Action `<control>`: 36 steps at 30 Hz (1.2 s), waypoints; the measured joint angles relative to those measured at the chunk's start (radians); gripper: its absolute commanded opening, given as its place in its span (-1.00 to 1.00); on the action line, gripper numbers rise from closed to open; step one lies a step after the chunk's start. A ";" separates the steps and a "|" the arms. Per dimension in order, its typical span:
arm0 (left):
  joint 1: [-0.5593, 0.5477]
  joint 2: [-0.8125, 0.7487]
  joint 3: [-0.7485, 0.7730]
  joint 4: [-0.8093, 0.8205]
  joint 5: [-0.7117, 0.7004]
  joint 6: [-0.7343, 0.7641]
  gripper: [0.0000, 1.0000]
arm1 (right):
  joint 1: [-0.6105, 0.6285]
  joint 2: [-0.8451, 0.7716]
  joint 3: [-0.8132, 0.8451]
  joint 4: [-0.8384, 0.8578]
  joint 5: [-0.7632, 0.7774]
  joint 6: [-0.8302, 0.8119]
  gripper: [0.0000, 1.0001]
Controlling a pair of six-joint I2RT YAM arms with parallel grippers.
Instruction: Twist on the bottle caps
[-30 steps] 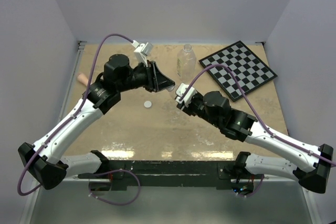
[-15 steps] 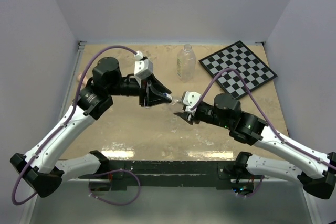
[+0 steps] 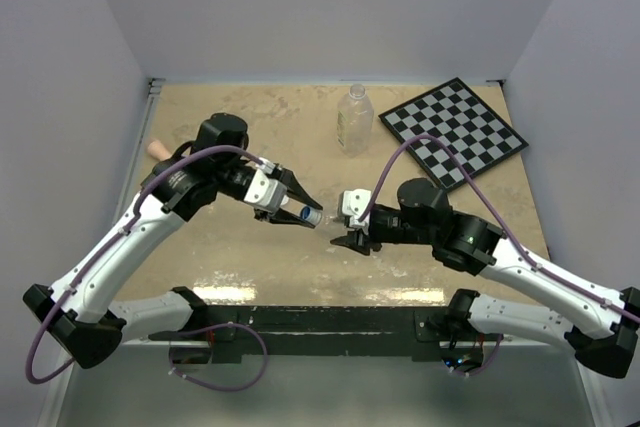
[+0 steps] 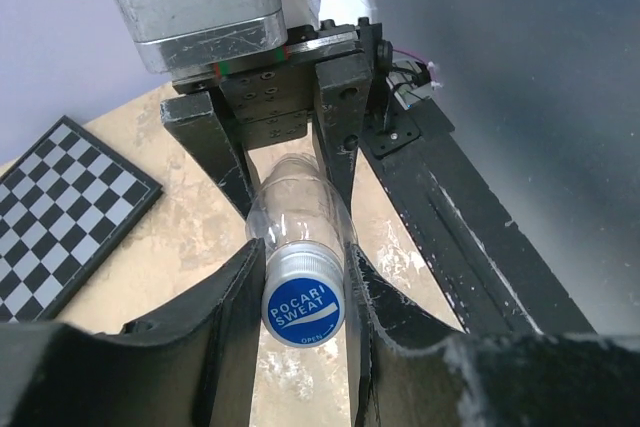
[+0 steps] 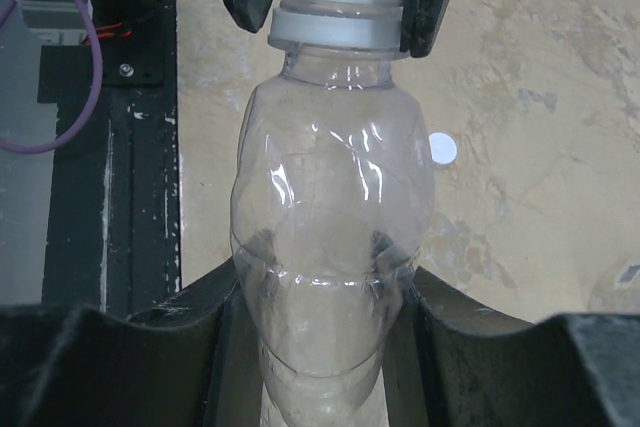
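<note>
The small clear bottle (image 5: 330, 237) hangs in the air between both grippers, lying on its side. My right gripper (image 5: 325, 322) is shut on its body. The blue cap (image 4: 304, 305), printed POCARI SWEAT, sits on the bottle's neck, and my left gripper (image 4: 304, 299) is shut on it. In the top view the left gripper (image 3: 305, 212) and the right gripper (image 3: 343, 235) face each other over the table's middle, with the blue cap (image 3: 312, 215) between them. The white cap (image 5: 441, 149) lies on the table. The tall bottle (image 3: 354, 119) stands uncapped at the back.
A checkerboard (image 3: 452, 132) lies at the back right. A pink stick (image 3: 157, 148) lies at the left edge behind the left arm. The black base rail (image 3: 320, 322) runs along the near edge.
Both grippers have moved toward the near edge and come together. The left wrist has turned over, and the cap it holds now sits on the neck of the bottle in the right gripper.
</note>
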 measured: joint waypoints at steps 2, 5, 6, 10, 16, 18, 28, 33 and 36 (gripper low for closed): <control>0.000 -0.002 0.000 -0.013 -0.001 0.021 0.01 | 0.000 0.003 0.000 -0.001 -0.001 0.000 -1.00; -0.001 -0.013 -0.018 0.019 -0.040 -0.004 0.42 | 0.002 0.005 0.002 0.023 -0.002 -0.002 -1.00; -0.003 -0.019 -0.035 0.039 -0.061 -0.031 0.53 | 0.005 0.005 0.008 0.040 0.002 -0.003 -1.00; -0.003 -0.060 -0.126 0.182 -0.203 -0.223 0.64 | 0.010 0.019 0.035 0.085 0.050 -0.007 -1.00; -0.003 -0.127 -0.187 0.395 -0.463 -0.628 0.65 | 0.008 0.091 0.050 0.105 0.210 -0.015 -1.00; -0.003 -0.147 -0.194 0.454 -0.518 -0.756 0.61 | 0.008 0.105 0.049 0.108 0.258 -0.016 -1.00; -0.003 -0.169 -0.206 0.528 -0.760 -1.243 0.19 | 0.011 0.096 0.039 0.138 0.409 -0.016 -1.00; -0.001 -0.112 -0.206 0.521 -0.802 -1.384 0.11 | 0.010 0.096 0.035 0.140 0.448 -0.016 -1.00; -0.001 -0.107 -0.206 0.528 -0.805 -1.435 0.06 | 0.010 0.096 0.026 0.140 0.462 -0.016 -1.00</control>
